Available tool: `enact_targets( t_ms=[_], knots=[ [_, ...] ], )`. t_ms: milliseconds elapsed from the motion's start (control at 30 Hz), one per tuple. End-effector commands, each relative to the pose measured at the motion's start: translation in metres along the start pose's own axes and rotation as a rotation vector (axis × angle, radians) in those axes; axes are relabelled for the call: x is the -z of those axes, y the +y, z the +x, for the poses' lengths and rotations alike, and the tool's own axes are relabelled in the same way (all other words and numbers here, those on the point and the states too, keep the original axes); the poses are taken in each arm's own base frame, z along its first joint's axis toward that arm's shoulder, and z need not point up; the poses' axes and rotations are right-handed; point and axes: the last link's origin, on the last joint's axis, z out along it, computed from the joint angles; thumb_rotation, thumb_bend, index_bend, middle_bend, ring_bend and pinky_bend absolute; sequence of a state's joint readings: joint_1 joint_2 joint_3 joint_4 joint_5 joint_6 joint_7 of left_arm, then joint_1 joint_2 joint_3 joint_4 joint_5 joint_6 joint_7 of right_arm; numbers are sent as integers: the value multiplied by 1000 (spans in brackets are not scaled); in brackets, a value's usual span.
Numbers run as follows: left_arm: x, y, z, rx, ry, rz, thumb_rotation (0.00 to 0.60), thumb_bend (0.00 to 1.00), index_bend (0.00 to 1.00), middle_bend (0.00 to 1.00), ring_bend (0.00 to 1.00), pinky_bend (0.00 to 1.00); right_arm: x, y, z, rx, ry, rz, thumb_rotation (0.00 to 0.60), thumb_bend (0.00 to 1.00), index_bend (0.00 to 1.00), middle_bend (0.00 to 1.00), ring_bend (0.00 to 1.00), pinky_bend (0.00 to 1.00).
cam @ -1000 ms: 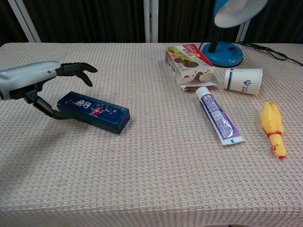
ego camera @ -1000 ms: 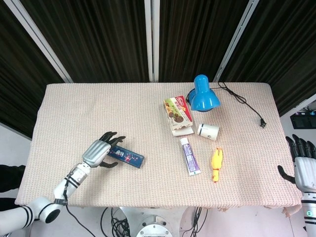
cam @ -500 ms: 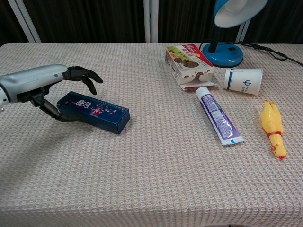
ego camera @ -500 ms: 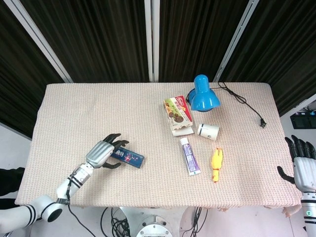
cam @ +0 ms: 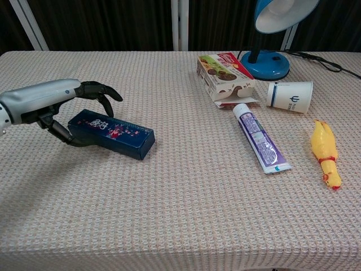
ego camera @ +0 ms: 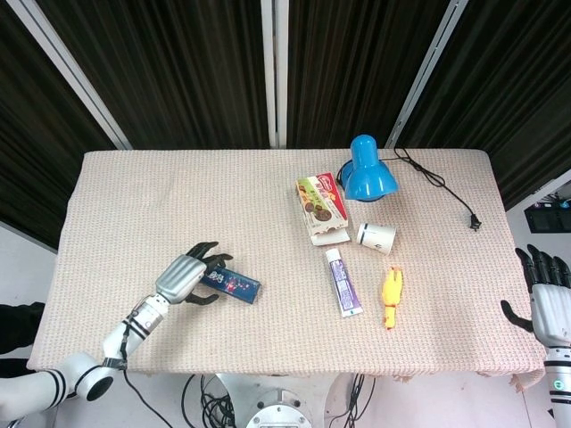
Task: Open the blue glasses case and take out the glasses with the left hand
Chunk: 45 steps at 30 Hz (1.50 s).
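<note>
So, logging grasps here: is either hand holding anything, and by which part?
Not yet: the left hand arches over the blue glasses case at its left end, unclosed. The right hand holds nothing.

Lab: black curtains (ego camera: 178,62), clothed table (ego camera: 268,196)

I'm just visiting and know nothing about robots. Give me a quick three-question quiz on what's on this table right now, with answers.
1. True or false: the case lies closed.
2. Which hand is at the case? A) left hand B) right hand
3. Fill in: the toothpaste lies between the case and the yellow ____.

Key:
1. True: its lid is down.
2. A: its fingers arch over the case's end, with the thumb at its near side; the right hand waits off the table's edge.
3. Chicken.
</note>
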State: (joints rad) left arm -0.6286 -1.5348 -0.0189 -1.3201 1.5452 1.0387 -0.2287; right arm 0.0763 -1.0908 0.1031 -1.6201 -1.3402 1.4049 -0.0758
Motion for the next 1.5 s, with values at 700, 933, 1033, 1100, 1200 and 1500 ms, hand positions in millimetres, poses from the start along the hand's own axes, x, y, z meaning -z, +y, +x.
enact_targets(
  t_ms=[700,933,1033,1100,1200,1500],
  knots=[
    [-2,-1,0,17,-12,2,600,328,202,362,28,79,-1,1,-3,2,-12,-5,600,229,0,0,0,0],
    [-4,-1,-1,26,-10,7,600,330,206,377,33,78,-1,2,-4,1,-13,-8,600,231,0,0,0,0],
    [-4,-1,-1,35,-6,8,600,341,211,388,37,78,-1,3,-3,0,-12,-7,600,231,0,0,0,0],
    [-5,-1,-1,44,-7,10,600,362,217,403,41,78,-1,3,-4,1,-14,-7,600,231,0,0,0,0],
    [-5,0,0,63,-12,17,600,380,224,427,50,78,-1,2,-4,0,-14,-6,600,231,0,0,0,0],
    [-7,0,1,121,-25,45,600,404,242,505,100,83,-2,1,-4,-1,-9,-2,600,231,0,0,0,0]
  ],
)
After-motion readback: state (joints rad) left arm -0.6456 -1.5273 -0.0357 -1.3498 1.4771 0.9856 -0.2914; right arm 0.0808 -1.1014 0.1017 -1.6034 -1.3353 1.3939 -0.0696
